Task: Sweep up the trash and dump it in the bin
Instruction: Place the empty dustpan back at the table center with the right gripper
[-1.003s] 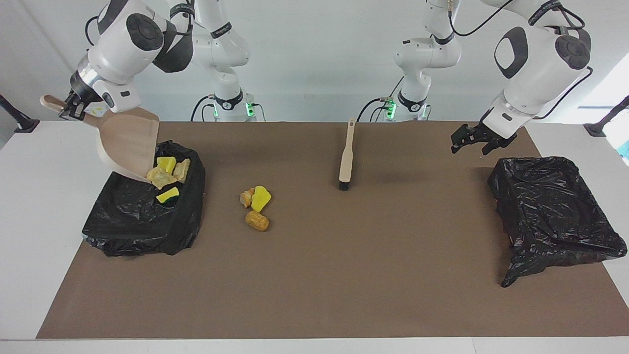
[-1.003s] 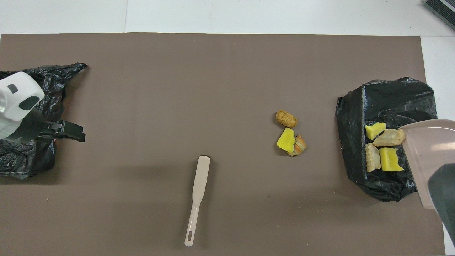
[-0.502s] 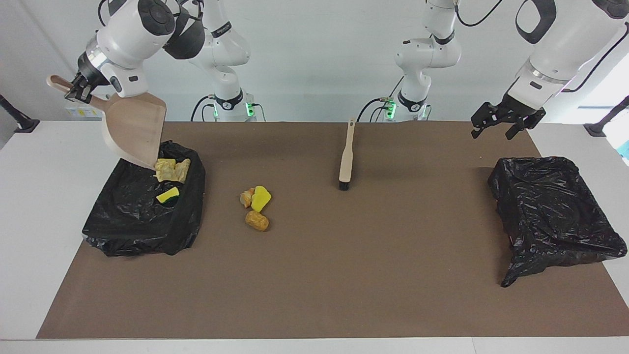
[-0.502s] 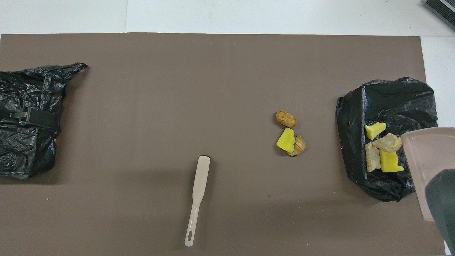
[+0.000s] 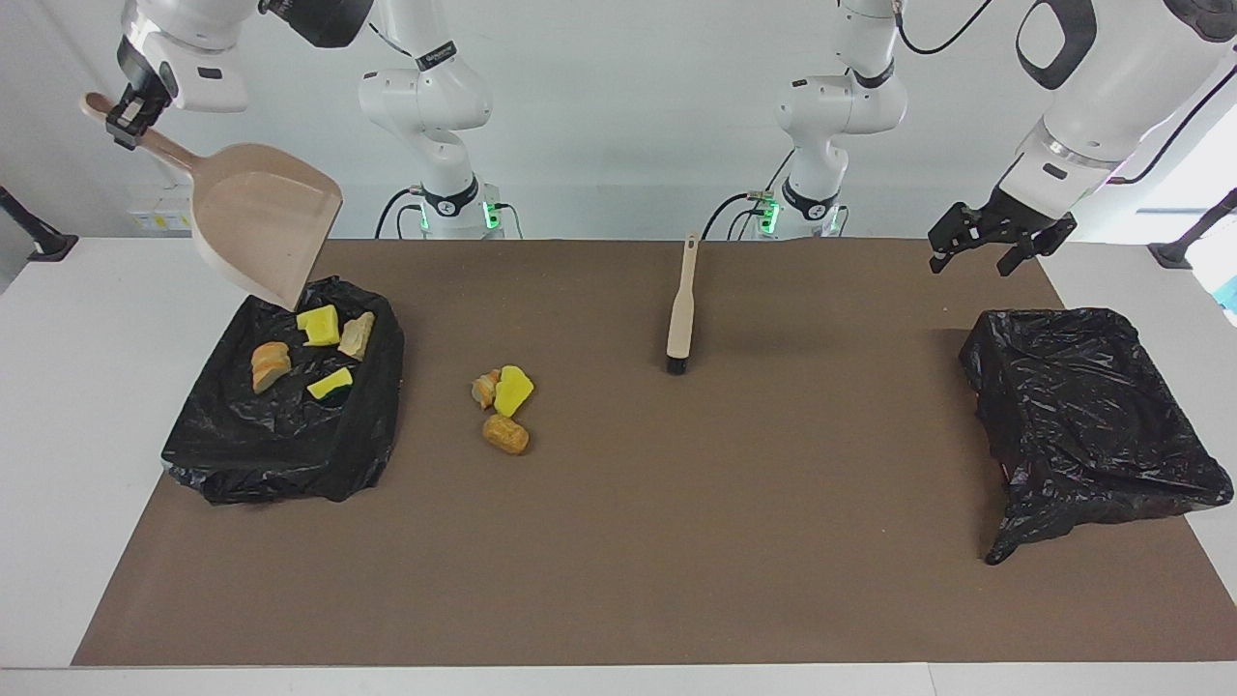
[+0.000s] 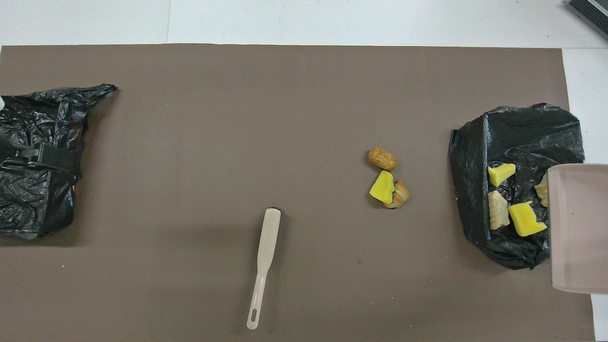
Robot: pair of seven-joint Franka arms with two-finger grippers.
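My right gripper [image 5: 129,104] is shut on the handle of the beige dustpan [image 5: 266,217], held high and tilted over the black-lined bin [image 5: 280,454] at the right arm's end. The dustpan [image 6: 577,228] looks empty. Several trash pieces [image 5: 319,326] lie in that bin [image 6: 475,142], yellow, cream and orange-tan. Three trash pieces [image 5: 505,411] lie together on the brown mat beside the bin; they also show in the overhead view [image 6: 383,180]. The beige brush [image 5: 684,309] lies on the mat near the robots. My left gripper [image 5: 1000,242] is open and empty, raised by the other bin.
A second black-lined bin [image 5: 1082,416] stands at the left arm's end of the table and holds no trash that I can see. The brown mat [image 5: 725,532] covers most of the table. The brush [image 6: 263,266] lies handle toward the robots.
My right gripper has lifted the dustpan up off the bin; the pieces at its lip have dropped into the bin and spread. My left gripper rose and moved toward its own end.
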